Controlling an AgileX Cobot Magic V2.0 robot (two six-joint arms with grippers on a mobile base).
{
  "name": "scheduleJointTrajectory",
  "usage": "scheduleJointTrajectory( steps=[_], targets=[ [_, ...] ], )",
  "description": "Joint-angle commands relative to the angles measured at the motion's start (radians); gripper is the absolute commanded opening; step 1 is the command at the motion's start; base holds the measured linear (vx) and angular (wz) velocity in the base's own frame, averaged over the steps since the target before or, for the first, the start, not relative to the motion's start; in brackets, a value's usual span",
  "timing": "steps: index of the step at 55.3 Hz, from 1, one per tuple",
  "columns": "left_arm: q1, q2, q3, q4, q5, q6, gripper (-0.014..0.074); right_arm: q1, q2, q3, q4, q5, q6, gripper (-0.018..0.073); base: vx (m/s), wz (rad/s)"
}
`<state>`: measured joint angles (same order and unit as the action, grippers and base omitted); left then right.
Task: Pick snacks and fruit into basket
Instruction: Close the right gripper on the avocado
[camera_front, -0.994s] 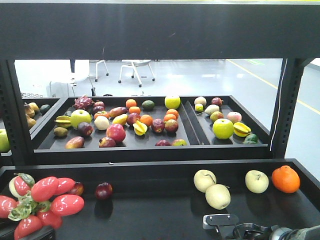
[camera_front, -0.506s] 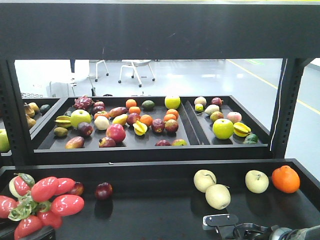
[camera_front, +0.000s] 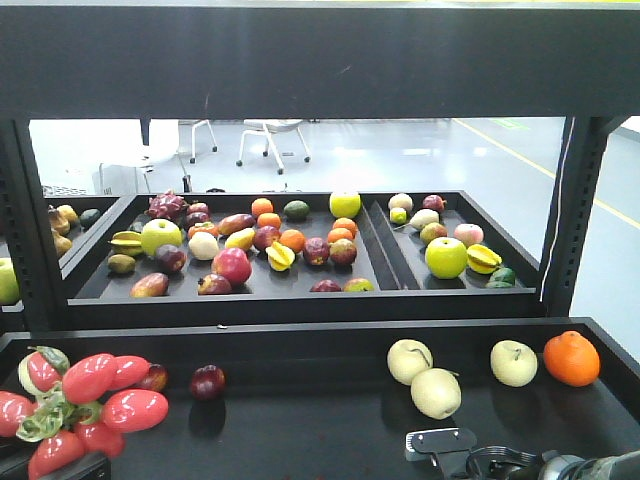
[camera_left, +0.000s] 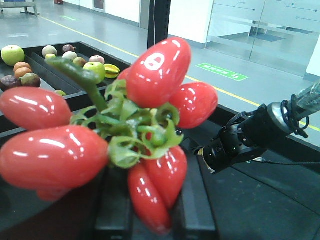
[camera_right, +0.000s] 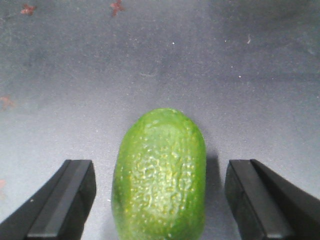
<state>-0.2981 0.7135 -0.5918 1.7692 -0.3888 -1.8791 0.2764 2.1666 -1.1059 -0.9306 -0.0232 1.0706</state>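
The near shelf tray (camera_front: 300, 420) has a wide bare stretch across its middle, between a small dark-red fruit (camera_front: 208, 382) on the left and three pale apples (camera_front: 436, 393) on the right. An orange (camera_front: 571, 359) sits beyond the apples, close to the tray's right wall. Above, the rack's black beam (camera_front: 320, 60) hangs low over the shelf, and an upright post (camera_front: 575, 210) closes in the right side.

The cluster of red fruits (camera_front: 85, 405) with green leaves is at the tray's left front corner. In the left wrist view it takes up the left and middle of the frame. The left gripper (camera_left: 155, 200) has its fingers (camera_left: 116, 210) drawn in narrow, and the lowest fruits of the cluster fill the gap between them.

The right gripper (camera_right: 160, 167) is over a dark grey surface. Its fingers (camera_right: 65, 200) are spread wide, one on each side of the green bumpy avocado (camera_right: 160, 175). Bare tray shows between each finger and the fruit, and the surface ahead of it is open.

Behind the near tray, the large rear tray (camera_front: 372, 275) holds many mixed fruits, among them a green apple, starfruit and oranges. The narrower tray (camera_front: 520, 268) beside it holds about a dozen more.
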Motion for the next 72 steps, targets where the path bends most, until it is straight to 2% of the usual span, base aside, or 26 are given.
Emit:
scheduleJointTrajectory(
  steps=[1,66,72],
  targets=[
    [-0.001,-0.002,-0.028,0.018,0.019,0.0,0.0,-0.004,-0.054,-0.026,-0.003,-0.024,-0.01,0.0592,0.0,0.0],
    [-0.001,-0.002,-0.028,0.018,0.019,0.0,0.0,-0.004,-0.023,-0.035,-0.003,0.001,-0.006,0.0592,0.0,0.0],
    [-0.001,-0.002,-0.028,0.018,0.019,0.0,0.0,-0.004,-0.02,-0.035,-0.003,0.001,-0.006,0.0557,0.0,0.0]
  ],
)
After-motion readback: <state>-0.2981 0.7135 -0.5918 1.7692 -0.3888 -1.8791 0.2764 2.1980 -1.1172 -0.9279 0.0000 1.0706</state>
